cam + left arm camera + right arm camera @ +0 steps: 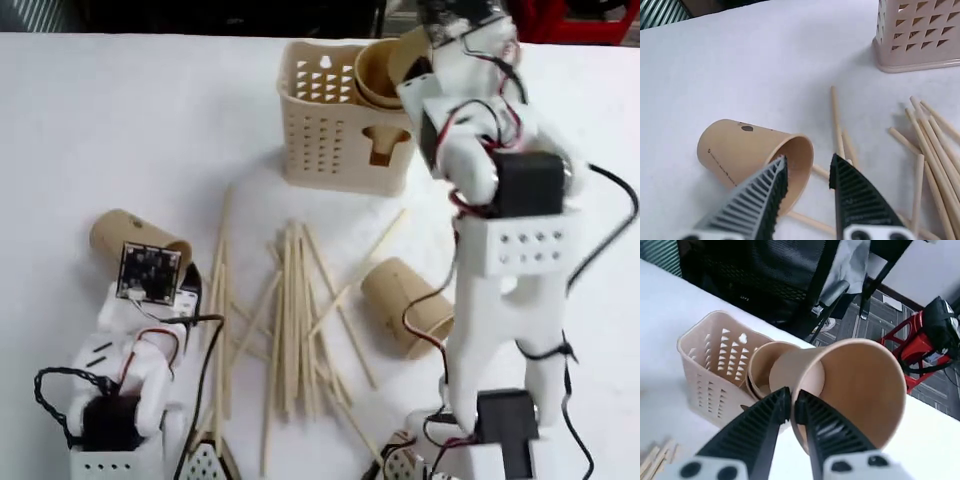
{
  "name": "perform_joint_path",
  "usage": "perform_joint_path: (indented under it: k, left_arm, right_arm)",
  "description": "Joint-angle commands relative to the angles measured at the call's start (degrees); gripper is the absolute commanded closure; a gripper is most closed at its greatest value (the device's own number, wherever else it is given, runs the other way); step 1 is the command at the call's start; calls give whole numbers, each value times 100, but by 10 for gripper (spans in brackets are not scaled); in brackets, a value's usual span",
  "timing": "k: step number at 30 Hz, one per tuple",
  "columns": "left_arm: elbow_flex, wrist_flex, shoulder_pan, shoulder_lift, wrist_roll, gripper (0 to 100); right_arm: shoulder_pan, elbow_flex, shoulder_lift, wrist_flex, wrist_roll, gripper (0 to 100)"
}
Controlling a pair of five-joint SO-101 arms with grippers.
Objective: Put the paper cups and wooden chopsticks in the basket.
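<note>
The white bench (120,110) carries everything, and the basket (340,125) stands at its far side. Nearest, well short of the basket on the left arm's side, the left end effector (807,172) has its jaws partly apart with nothing between them. It sits just at the mouth of a tipped cup (747,152), which lies on its side with the rim towards the jaws. Between there and the basket the chopsticks (295,310) lie loose in a fan, most with their long axis pointing roughly at the basket. A second cup (405,305) lies on its side just beside the sticks, on the right arm's side. Farthest, the right end effector (792,407) pinches the rim of a held cup (855,390) over the basket's end, beside a nested cup (762,367) already inside. The held cup is tilted, base towards the basket's opening and mouth back at the arm. As I judge it, the release depends on that base being over the opening, not the wall.
</note>
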Motion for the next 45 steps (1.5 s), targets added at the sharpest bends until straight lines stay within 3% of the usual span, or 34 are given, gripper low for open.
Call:
perform_joint_path:
  k: [1,11,24,42,45]
  left_arm:
    - [-26,-132,-40,-40,9,846]
    - [-26,-132,-40,-40,9,846]
    - [-18,-132,-40,-40,9,846]
    - [-18,-132,-40,-40,9,847]
    - [-18,-132,-40,-40,9,847]
  right_arm:
    - [-110,-264,286,-119,264,980]
    - [-163,-281,470,-145,440,978]
    - [-259,-475,356,-945,387,980]
    - [-312,-659,1033,-646,431,976]
    - [-356,-668,1042,-532,396,930]
